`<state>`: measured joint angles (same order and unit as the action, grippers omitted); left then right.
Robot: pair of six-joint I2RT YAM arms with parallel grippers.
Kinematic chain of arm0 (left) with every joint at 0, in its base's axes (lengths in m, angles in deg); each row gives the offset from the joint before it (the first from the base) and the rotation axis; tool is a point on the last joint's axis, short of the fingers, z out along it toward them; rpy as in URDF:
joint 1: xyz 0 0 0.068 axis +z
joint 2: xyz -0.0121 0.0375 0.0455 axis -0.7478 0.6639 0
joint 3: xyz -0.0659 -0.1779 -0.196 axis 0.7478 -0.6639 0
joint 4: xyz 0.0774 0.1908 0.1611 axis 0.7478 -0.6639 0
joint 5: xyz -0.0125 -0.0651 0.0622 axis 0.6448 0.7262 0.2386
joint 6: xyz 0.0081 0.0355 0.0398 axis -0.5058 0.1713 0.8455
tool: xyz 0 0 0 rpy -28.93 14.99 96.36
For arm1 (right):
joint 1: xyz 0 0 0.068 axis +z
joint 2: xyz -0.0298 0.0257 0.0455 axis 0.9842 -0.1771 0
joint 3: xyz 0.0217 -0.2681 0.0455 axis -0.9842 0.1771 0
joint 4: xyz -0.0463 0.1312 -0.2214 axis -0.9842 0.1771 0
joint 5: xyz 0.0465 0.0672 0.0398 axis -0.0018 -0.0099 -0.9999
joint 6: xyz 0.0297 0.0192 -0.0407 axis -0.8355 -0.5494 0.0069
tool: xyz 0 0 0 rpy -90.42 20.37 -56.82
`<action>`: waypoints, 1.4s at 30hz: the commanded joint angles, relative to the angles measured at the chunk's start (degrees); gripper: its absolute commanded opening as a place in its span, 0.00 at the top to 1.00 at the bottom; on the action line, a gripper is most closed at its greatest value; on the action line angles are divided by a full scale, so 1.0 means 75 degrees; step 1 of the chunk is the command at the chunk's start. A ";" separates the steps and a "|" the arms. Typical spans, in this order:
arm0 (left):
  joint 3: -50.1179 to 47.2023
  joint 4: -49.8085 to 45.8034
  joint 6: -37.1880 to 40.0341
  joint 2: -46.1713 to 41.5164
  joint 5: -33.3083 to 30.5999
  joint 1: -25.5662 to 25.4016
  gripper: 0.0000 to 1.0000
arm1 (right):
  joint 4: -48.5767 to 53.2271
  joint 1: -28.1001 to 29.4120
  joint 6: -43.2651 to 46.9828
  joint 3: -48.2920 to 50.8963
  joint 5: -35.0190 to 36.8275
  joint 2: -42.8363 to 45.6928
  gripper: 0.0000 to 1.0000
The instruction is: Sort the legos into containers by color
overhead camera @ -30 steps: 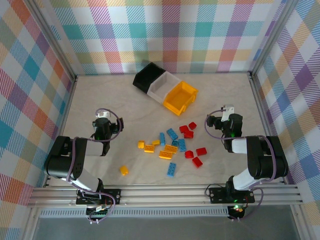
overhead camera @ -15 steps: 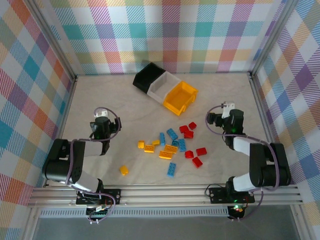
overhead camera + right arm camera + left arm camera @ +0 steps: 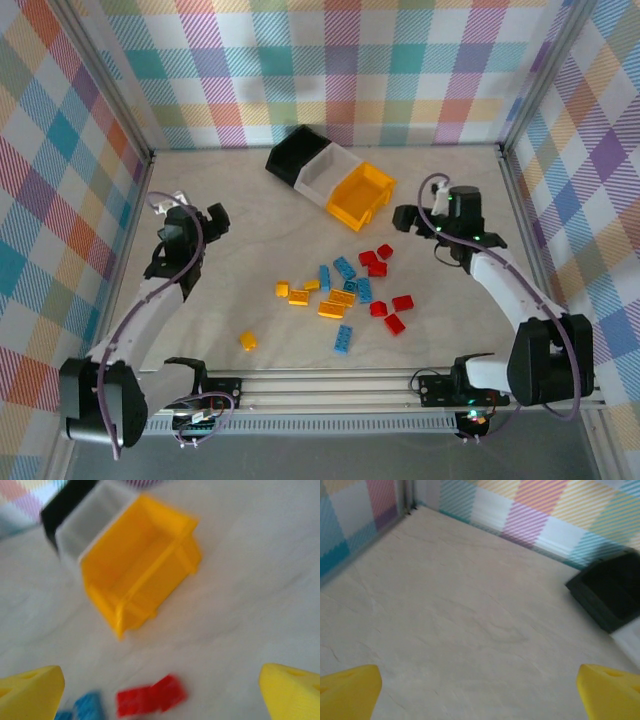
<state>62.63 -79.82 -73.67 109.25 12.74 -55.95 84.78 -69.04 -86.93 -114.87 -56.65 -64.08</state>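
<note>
Plastic studded bricks point(image 3: 343, 296) in red, blue and yellow-orange are all lying loose on the pale table point(image 3: 250, 250). They're bunched just in front of the row of three joined open-topped plastic bins point(image 3: 330, 172) (black, white, yellow-orange), with one yellow stray brick point(image 3: 247, 340) off toward the near edge. Nothing looks sorted yet.

What changed in the last second: both arms have unfolded from their tucked pose. The right gripper point(image 3: 405, 217) swung in toward the yellow-orange bin point(image 3: 362, 195) and the red bricks point(image 3: 376, 260). The left gripper point(image 3: 212, 218) went out to the left, well apart from the pile. Bricks and bins haven't budged. So my guess is we're at the very start, and the right arm looks likelier to pick first.

The overhead camera doesn't settle the jaws, but the wrist cameras do: both pairs of yellow fingertips stand wide apart with nothing between them. The right wrist view (blurry) looks into the yellow-orange bin and its inside is bare, with a red pair point(image 3: 150, 695) just below it. The left wrist view looks across bare table at a corner of the black bin point(image 3: 607, 587).
</note>
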 commanded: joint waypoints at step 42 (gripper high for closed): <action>0.0390 -0.2464 -0.0483 0.0497 0.1985 -0.2541 0.00 | 0.2172 0.3082 -0.2422 -0.0698 0.3121 -0.2441 0.18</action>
<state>64.07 -97.46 -78.22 112.44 27.08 -74.62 99.93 -46.07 -104.81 -118.79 -34.57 -81.96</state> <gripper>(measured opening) 0.997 0.818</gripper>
